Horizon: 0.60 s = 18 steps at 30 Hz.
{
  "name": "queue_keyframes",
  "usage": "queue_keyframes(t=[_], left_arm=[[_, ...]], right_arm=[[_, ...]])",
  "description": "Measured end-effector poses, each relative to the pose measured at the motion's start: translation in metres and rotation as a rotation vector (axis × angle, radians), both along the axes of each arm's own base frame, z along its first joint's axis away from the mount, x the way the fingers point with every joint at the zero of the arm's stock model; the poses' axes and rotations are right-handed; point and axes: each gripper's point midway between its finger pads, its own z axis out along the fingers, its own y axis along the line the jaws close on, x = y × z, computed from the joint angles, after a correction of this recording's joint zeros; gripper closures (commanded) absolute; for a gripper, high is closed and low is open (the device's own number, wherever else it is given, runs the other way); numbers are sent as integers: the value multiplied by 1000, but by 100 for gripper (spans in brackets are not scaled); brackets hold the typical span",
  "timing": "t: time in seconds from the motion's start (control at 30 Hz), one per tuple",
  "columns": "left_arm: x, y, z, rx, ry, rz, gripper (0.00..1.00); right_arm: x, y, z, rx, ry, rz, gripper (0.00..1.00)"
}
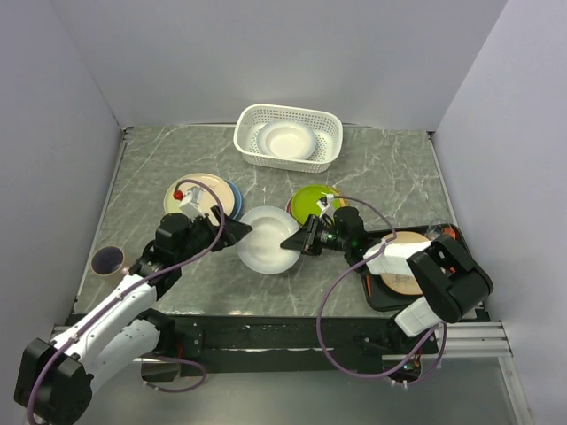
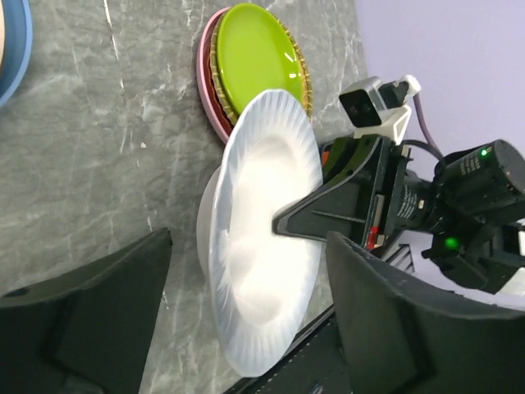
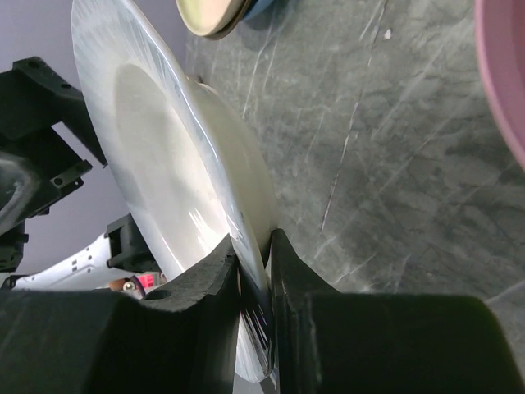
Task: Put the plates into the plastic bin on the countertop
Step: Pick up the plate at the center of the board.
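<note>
A white plate (image 1: 266,251) is held tilted just above the countertop (image 1: 390,173). My right gripper (image 1: 297,241) is shut on its right rim; in the right wrist view (image 3: 254,263) both fingers pinch the rim of the plate (image 3: 164,164). My left gripper (image 1: 232,232) is open at the plate's left edge; in the left wrist view (image 2: 246,242) the plate (image 2: 262,238) stands between its spread fingers without touching them. The white plastic bin (image 1: 288,137) stands at the back with one white plate (image 1: 285,140) inside.
A cream plate on a blue one (image 1: 205,193) lies left of centre. A lime green plate (image 1: 314,202) tops a stack of straw, red and pink plates behind my right gripper. A black tray (image 1: 376,297) at the right holds a brown plate (image 1: 406,270). A small cup (image 1: 108,259) stands at the left edge.
</note>
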Motion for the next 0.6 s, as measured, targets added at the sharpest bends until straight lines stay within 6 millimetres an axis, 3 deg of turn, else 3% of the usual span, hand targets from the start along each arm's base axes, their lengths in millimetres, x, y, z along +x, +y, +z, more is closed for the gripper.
queue_keyframes(t=[0.03,0.1,0.6], left_arm=[[0,0,1,-2,-1,1,5],[0,0,0,1,-3,1,1],[2,10,-19,78,44,40,1]], right_arm=[[-1,1,0,0,1,3,100],[-3,2,0,1,3,9,100],[-3,-1,4,-14,-2,-10,100]])
